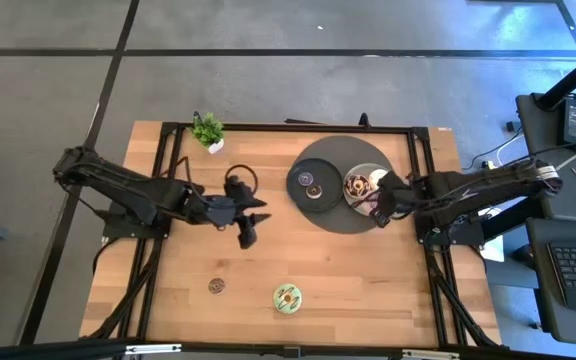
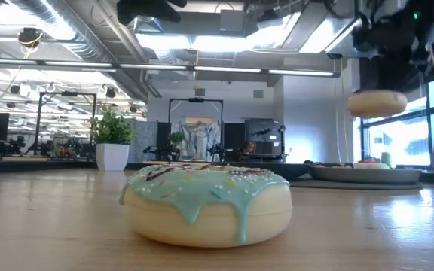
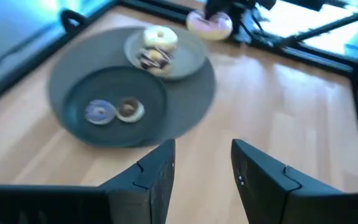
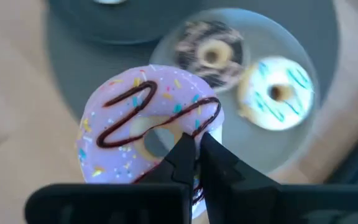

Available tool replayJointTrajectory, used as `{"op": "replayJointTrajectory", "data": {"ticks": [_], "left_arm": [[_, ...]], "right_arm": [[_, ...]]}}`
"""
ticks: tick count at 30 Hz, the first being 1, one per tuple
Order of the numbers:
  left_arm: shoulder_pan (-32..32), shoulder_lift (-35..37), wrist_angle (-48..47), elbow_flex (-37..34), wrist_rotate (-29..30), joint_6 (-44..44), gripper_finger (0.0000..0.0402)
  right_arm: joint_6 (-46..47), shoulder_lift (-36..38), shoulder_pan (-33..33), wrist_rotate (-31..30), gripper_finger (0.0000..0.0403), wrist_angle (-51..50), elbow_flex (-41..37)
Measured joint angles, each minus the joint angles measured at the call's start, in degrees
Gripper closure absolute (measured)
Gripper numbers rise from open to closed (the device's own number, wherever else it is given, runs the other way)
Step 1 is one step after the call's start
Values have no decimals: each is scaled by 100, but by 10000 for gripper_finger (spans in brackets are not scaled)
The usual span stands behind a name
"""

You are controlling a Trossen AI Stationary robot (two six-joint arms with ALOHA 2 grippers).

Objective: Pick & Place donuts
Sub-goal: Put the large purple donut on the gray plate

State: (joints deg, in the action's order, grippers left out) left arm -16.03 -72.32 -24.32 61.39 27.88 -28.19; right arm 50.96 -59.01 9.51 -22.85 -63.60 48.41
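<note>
**bench_lurker:** Donuts check-in from where I'm standing. The right gripper (image 4: 193, 163) has the pink-iced toy donut with a chocolate squiggle and sprinkles (image 4: 148, 134) pinched through its ring, fingers nearly pressed together on it, and holds it in the air over the near edge of the big dark grey round plate (image 1: 340, 215). On the smaller pale grey plate (image 4: 303, 46) stacked on it there's a chocolate sprinkled donut (image 4: 211, 51) and a cream donut with blue drizzle (image 4: 278, 93). The other small dark plate (image 3: 79, 102) carries two minis, a purple one (image 3: 98, 112) and a brown one (image 3: 129, 109).

**torque_tom:** So what's left?

**bench_lurker:** Two still sit on the bare wooden table (image 1: 348, 290), well apart from the plates: the cream donut with mint-green icing (image 1: 288, 297) near the front edge, and a little brown mini (image 1: 216, 286) beside it. Four plated, one in the air, two to go, I'd say a bit past halfway.

**torque_tom:** And the left arm?

**bench_lurker:** The left gripper (image 3: 201, 171) hangs over mid-table between the plates and the small potted green plant (image 1: 208, 131), fingers spread, holding nothing. My guess is it's best placed for the two strays, but that's only a guess.
</note>
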Motion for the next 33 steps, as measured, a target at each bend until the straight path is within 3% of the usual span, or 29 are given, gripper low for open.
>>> {"op": "replayJointTrajectory", "data": {"ticks": [9,19,33], "left_arm": [[6,252,-117,-199,912,507,252],[6,232,-121,-200,939,647,253],[6,232,-122,-200,978,753,254]], "right_arm": [[301,236,-687,-64,385,1021,-1209],[435,169,-1315,20,384,1685,-1913],[426,132,-1352,203,384,2095,-2263]]}}
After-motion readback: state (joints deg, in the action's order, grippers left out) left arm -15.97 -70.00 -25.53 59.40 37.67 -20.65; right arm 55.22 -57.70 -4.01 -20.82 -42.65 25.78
